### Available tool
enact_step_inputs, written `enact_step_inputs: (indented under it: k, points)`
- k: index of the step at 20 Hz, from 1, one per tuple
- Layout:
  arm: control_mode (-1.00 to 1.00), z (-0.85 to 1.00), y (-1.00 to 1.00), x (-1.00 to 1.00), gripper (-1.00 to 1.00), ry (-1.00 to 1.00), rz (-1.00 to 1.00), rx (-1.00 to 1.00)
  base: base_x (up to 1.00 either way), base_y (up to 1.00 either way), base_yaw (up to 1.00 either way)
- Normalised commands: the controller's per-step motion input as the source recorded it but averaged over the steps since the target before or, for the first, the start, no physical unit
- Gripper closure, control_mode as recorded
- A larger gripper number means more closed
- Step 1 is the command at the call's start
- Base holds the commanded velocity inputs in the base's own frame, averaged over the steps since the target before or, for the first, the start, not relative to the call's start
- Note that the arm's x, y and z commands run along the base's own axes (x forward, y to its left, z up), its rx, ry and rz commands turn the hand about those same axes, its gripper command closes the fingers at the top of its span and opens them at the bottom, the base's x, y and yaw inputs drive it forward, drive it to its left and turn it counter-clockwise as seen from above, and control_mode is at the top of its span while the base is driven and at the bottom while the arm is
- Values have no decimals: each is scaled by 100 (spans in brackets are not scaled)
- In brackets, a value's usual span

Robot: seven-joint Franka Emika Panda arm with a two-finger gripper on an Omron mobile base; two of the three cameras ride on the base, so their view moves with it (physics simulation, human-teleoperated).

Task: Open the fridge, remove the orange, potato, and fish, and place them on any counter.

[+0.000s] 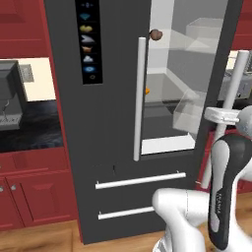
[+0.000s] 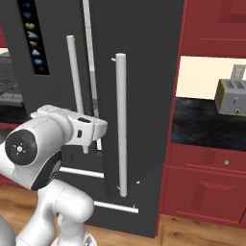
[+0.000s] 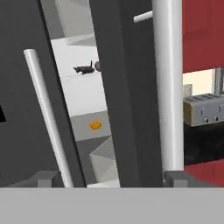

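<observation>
Open door stage; no item is out yet.

**Nearest:** the end effector [image 3: 111,179] has its fingertips [image 3: 43,178] well apart and clamps nothing. The right door's handle [image 3: 168,87] rises just inside one fingertip. I judge this white rod stiff and smooth. If the door needs more swing, grip it square at mid-length, since the door looks heavy and turns on its hinge.

**Next out:** the dark edge of the right door [image 3: 127,109] stands straight ahead of the end effector. The fridge [image 1: 110,98] is only partly open, and the gap lies ahead and to the left of that edge.

**Through the gap, lower shelf:** the orange [image 3: 95,125]. Probably firm, round and apt to roll. Take it across its widest part.

**Farther, upper shelf:**
- The fish [image 3: 84,69] is slender and likely light and slippery. Pinch it across mid-body, not by the tail.
- The potato [image 3: 97,66] is just beside the fish and half hidden by the door edge. It looks hard and lumpy and should tolerate a firm grip.

**Risk:** the gap looks narrow for the arm.
</observation>
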Motion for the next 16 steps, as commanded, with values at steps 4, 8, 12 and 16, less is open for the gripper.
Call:
enact_step_inputs:
  k: [4, 8, 12, 16]
  points:
    - [-100, 7, 99, 5, -100, 12, 0, -17, 0, 0, 0]
    - [-100, 6, 33, 92, -100, 10, -15, -13, 0, 0, 0]
    - [-100, 0, 5, 100, -100, 19, -24, -17, 0, 0, 0]
    - [-100, 0, 1, 100, -100, 15, -20, -15, 0, 0, 0]
